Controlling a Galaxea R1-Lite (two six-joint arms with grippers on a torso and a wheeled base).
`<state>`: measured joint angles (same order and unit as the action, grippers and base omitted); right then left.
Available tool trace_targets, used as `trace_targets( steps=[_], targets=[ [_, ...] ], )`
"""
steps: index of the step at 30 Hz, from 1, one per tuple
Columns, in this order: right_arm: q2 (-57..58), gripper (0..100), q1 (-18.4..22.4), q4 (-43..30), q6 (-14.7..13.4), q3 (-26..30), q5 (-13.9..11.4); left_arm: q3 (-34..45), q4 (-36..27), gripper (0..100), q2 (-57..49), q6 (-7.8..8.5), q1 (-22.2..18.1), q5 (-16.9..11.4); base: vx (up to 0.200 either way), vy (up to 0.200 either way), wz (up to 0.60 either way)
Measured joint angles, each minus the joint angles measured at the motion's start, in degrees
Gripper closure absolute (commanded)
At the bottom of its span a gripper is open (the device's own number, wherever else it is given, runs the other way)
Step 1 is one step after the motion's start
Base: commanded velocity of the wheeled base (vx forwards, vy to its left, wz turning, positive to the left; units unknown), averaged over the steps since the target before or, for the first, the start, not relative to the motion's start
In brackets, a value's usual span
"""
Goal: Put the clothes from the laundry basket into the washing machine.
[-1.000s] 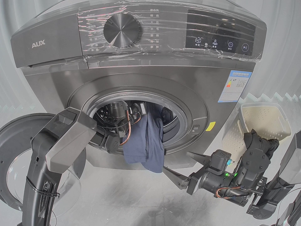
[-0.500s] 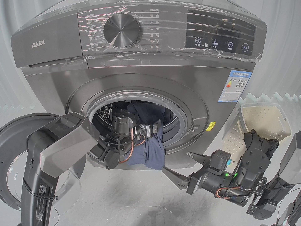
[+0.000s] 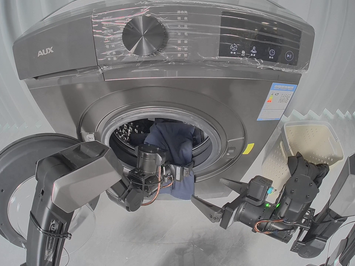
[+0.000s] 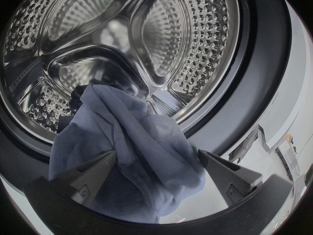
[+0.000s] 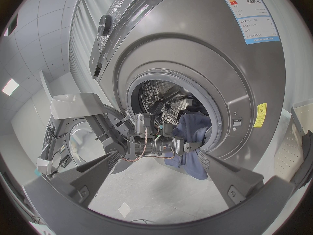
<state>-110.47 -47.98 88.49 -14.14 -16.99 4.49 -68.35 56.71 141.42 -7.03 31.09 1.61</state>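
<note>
- The dark blue cloth garment lies across the lower lip of the washer's round opening. Its upper part is bunched inside the drum, and its lower end hangs outside over the front panel, clear of the floor.
- The perforated steel drum holds that bunched upper part, which rests on the drum's lower wall near the opening (a darker fold shows at its far end). The rest of the drum wall in view is bare metal with raised paddles.
- The left gripper sits at the lower edge of the opening, pointing into the drum. Its fingers are spread wide with the garment between them. One fingertip touches the cloth and the other stands apart from it, so the cloth is not pinched.
- The grey front-loading washing machine has its round glass door swung fully open to the robot's left.
- The right gripper hangs low in front of the machine, to the right of the hanging cloth and apart from it. Its fingers are released and hold nothing.
- The cream perforated plastic laundry basket stands on the pale grey floor just beside the machine's right side. The inner wall that shows is bare (its lower part is hidden behind the right arm).
</note>
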Motion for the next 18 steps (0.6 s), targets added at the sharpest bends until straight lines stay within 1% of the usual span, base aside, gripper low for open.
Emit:
trace_targets(
  steps=[12,14,18],
  targets=[
    [0.0,0,0.0,0.0,0.0,-0.4,0.0,-1.6,0.3,100,0.7,-0.27,-1.2,0.2,0.0,0.0,0.0],
    [0.0,0,0.0,0.0,0.0,-0.5,0.0,-3.1,0.8,100,0.6,-0.35,-1.7,0.8,0.0,0.0,0.0],
    [0.0,0,0.0,0.0,0.0,-0.6,0.0,-7.8,3.0,100,0.8,-0.44,-2.8,3.0,0.0,0.0,0.0]
  ],
)
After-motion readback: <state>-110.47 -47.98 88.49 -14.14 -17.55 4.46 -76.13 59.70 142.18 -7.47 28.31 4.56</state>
